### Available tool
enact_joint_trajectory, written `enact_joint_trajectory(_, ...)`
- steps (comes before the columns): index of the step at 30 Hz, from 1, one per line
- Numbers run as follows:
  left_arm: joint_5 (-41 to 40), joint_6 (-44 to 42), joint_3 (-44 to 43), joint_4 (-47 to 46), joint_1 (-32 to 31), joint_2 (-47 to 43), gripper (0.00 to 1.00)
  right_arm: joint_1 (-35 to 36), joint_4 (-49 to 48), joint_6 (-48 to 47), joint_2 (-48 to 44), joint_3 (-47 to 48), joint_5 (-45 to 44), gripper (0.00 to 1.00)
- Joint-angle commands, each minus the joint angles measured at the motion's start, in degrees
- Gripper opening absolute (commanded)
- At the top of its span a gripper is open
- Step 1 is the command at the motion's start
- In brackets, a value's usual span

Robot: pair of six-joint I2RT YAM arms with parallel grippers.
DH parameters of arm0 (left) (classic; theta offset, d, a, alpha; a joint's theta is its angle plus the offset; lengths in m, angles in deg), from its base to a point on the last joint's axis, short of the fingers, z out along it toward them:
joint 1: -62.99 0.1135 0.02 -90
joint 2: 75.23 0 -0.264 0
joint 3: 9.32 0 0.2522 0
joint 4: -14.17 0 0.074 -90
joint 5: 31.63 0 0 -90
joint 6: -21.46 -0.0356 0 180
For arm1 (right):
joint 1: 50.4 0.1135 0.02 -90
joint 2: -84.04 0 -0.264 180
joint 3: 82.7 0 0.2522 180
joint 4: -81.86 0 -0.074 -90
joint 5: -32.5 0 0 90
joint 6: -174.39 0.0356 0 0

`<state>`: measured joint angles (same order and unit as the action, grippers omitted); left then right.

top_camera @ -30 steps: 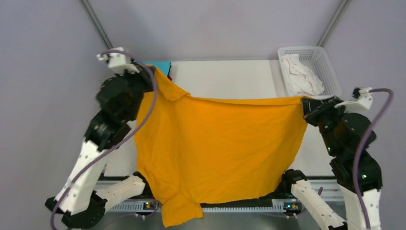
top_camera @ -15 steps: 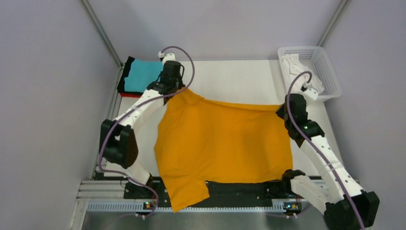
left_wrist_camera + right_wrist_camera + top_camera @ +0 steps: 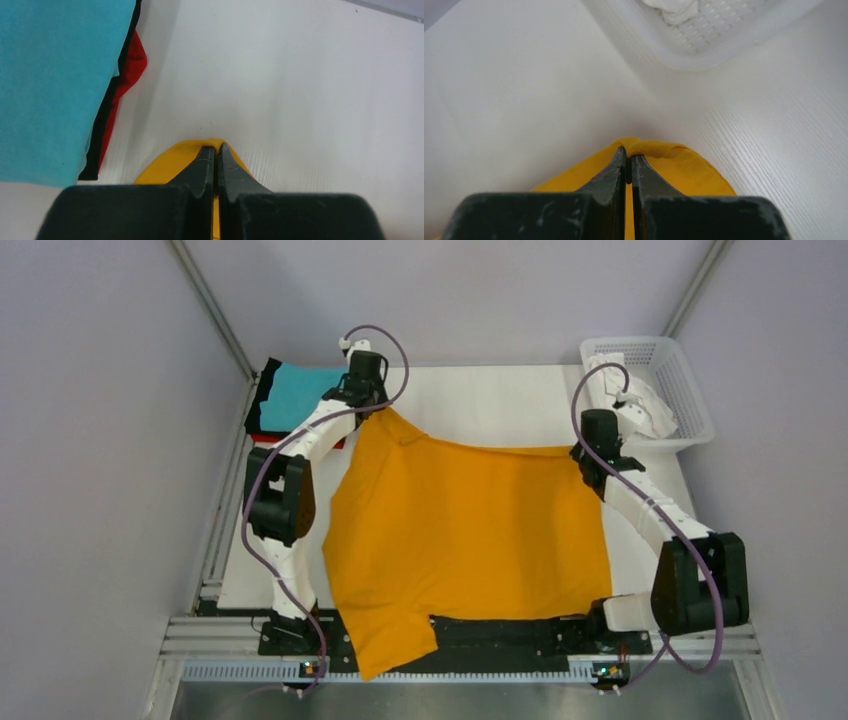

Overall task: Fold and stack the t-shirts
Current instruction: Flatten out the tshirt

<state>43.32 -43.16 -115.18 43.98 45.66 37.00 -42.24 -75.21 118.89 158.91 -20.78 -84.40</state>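
Observation:
The orange-yellow t-shirt (image 3: 465,540) lies spread over the white table, its near edge and one sleeve hanging past the front rail. My left gripper (image 3: 377,410) is shut on its far left corner (image 3: 172,160), held above the table. My right gripper (image 3: 590,452) is shut on its far right corner (image 3: 674,162). A folded stack sits at the far left: the cyan t-shirt (image 3: 300,395) on top, black (image 3: 107,120) and red (image 3: 131,65) edges showing under it. A white t-shirt (image 3: 625,395) lies crumpled in the basket.
The white mesh basket (image 3: 690,390) stands at the far right corner, close to my right gripper; its rim shows in the right wrist view (image 3: 704,55). Bare white table (image 3: 480,400) lies beyond the shirt. Metal rails run along the left and front edges.
Both arms have dropped and stretched forward, laying the orange-yellow shirt from hanging in the air down onto the table. Both grippers stay shut on its far corners.

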Motion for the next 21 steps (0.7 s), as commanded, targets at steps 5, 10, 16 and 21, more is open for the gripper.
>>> enact_joint_trajectory(5,8.8,-3.7,-12.8,-4.4,3.4,12.9,0.13,-1.9,-6.5,-2.4,13.2,10.7,-1.0,0.01)
enact_joint_trajectory(10,8.5,-5.1,-28.5,3.3,4.3,23.6,0.56,-4.0,-2.1,-3.5,24.6,22.1,1.5,0.26)
enact_joint_trajectory(16,10.4,-3.0,-28.0,4.7,4.6,19.2,0.92,-3.5,8.7,-7.2,28.4,32.8,2.9,0.9)
enact_joint_trajectory(21,21.7,4.1,-8.3,-4.6,4.5,8.2,0.98,-0.3,5.6,-5.9,18.6,20.7,7.9,0.97)
